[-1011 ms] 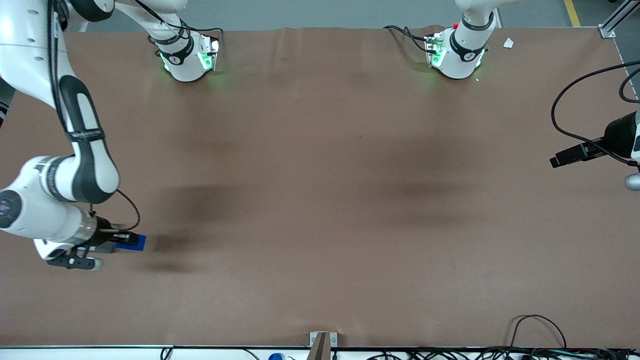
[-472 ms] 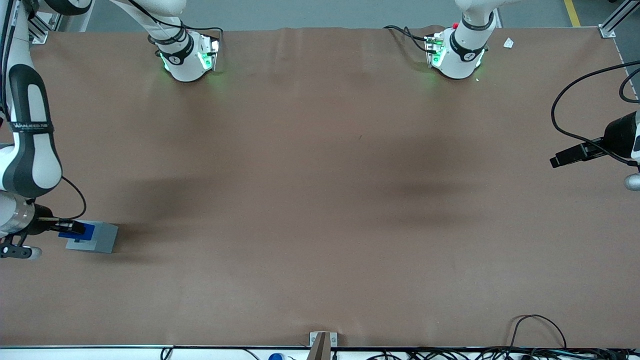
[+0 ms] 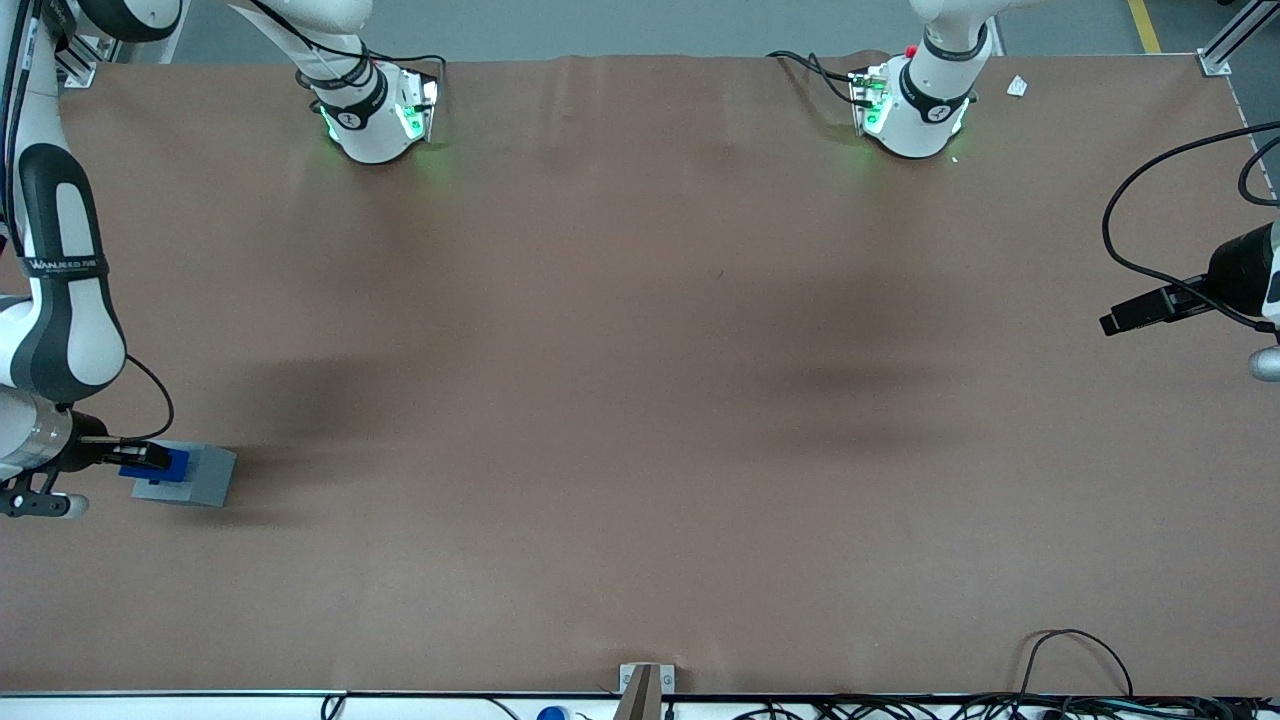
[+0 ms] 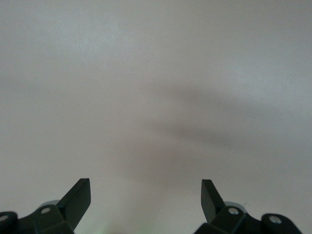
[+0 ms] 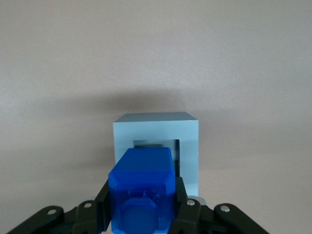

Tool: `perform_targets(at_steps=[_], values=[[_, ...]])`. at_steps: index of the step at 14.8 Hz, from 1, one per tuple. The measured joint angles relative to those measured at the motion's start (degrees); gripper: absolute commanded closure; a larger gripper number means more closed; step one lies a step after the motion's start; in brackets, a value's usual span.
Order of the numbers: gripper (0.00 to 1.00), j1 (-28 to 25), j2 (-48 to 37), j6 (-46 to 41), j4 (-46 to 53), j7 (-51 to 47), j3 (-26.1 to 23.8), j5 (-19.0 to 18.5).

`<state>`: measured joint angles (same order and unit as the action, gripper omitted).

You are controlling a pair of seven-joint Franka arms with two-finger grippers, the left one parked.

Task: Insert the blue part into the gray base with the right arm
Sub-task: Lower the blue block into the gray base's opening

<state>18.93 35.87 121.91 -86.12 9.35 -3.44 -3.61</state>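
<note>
- The small bright blue plastic block with a raised stub is clamped between the black fingers of the right arm's two-finger gripper. It hangs directly over the recess of the light gray square base, which sits near the worktop's edge at the working arm's end.
- A second ago the blue block was carried past the base, toward the worktop's middle. Half a second ago it had swung back over the base, and since then it has barely shifted.
- This suggests the transport is finished. The gripper has settled into alignment, and the remaining step is likely a straight push down into the recess.
- From the wrist view the blue block covers most of the recess, so only a dark strip of the opening shows. Whether the block's underside already touches the base cannot be told.
- The white jointed right arm is cut off at the front view's edge, with part of its wrist out of sight.
</note>
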Motion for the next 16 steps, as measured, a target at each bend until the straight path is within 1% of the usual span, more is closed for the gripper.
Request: perform_targets(at_steps=[3, 16], values=[[0.84, 1.0, 0.5, 2.0, 0.0, 1.2, 0.0, 0.0], [0.84, 0.8, 0.7, 2.0, 0.0, 1.3, -0.7, 0.0]])
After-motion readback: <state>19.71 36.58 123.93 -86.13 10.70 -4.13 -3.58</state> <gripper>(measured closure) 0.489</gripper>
